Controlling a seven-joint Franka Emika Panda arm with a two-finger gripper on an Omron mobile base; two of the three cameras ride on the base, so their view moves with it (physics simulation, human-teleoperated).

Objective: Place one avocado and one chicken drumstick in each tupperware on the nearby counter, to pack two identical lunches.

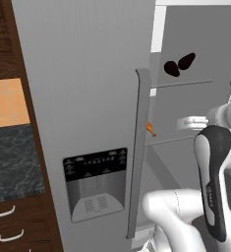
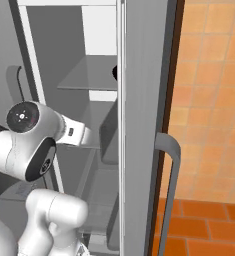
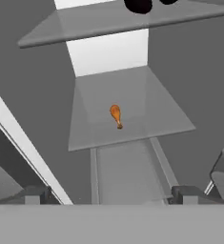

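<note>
I have the arm reaching into the open fridge, and in my hand view the gripper (image 3: 111, 194) sits at the bottom of the frame with its two dark fingertips (image 3: 31, 194) spread wide apart, nothing between them. Near the centre of that frame an orange chicken drumstick (image 3: 116, 116) lies alone on a grey fridge shelf (image 3: 132, 102), well ahead of the fingertips. At the top edge, dark avocados (image 3: 138, 5) rest on the shelf above.

In my left base view the avocados (image 1: 180, 64) show as two dark shapes touching each other in the upper right, on an upper shelf, and the drumstick (image 1: 150, 128) peeks out just right of the fridge door handle (image 1: 138, 147), mid-frame. The counter (image 1: 11, 162), dark speckled stone over brown drawers, occupies the left edge. I cannot see a tupperware from here.

In my right base view the arm (image 2: 31, 140) fills the lower left.
</note>
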